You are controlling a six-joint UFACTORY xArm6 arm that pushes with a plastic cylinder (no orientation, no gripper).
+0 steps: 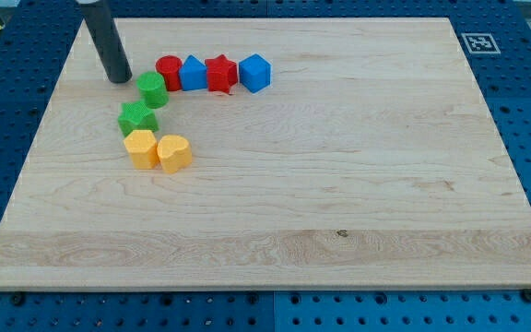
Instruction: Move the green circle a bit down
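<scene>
The green circle (153,89) sits near the board's upper left, just below and left of the red circle (169,71). A green star (137,118) lies right below it, touching or nearly so. My tip (118,79) rests on the board just to the left of and slightly above the green circle, a small gap apart. The rod rises from it toward the view's top left.
A row runs right from the red circle: blue triangle-like block (193,74), red star (220,74), blue cube-like block (255,73). A yellow hexagon-like block (141,148) and a yellow heart (174,152) lie below the green star. The wooden board (339,184) lies on a blue pegboard.
</scene>
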